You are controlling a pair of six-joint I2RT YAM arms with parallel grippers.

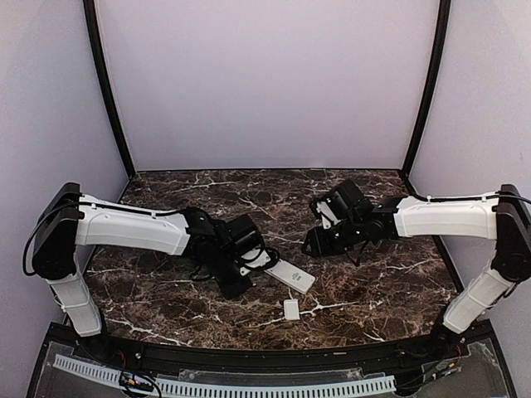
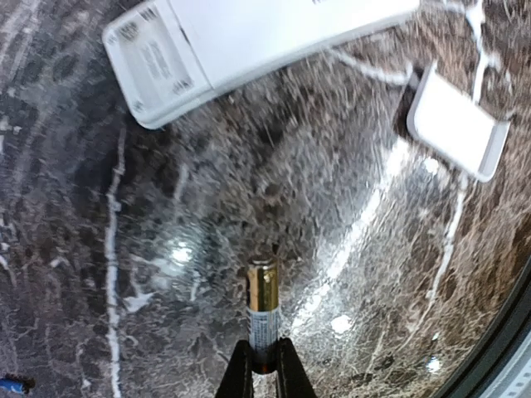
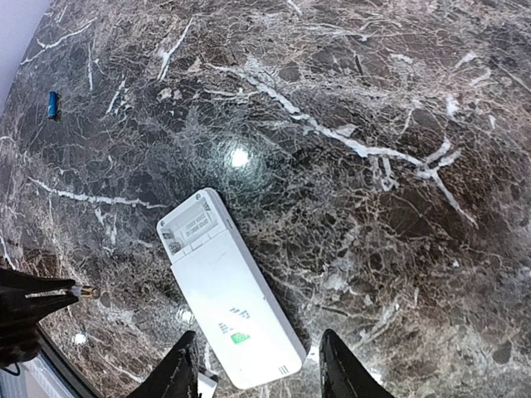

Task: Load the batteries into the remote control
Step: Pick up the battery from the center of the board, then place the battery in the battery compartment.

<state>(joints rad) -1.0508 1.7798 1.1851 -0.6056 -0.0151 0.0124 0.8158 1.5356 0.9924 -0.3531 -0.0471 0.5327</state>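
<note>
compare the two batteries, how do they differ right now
The tan battery is pinched at one end by the left fingers; the blue battery lies loose on the table. The tan battery shows a gold end and pale wrap; the blue battery looks all blue. Both are slim cylinders, neither in the remote yet.

Remote [image 1: 290, 275] on table [image 1: 373, 282], cover [image 1: 291, 309] just before it, battery [image 2: 262, 311] in left hand [image 2: 263, 348]

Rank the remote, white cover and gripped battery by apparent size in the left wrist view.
1. remote control, though partly out of frame.
2. white cover.
3. battery, despite being nearest the camera.
</note>
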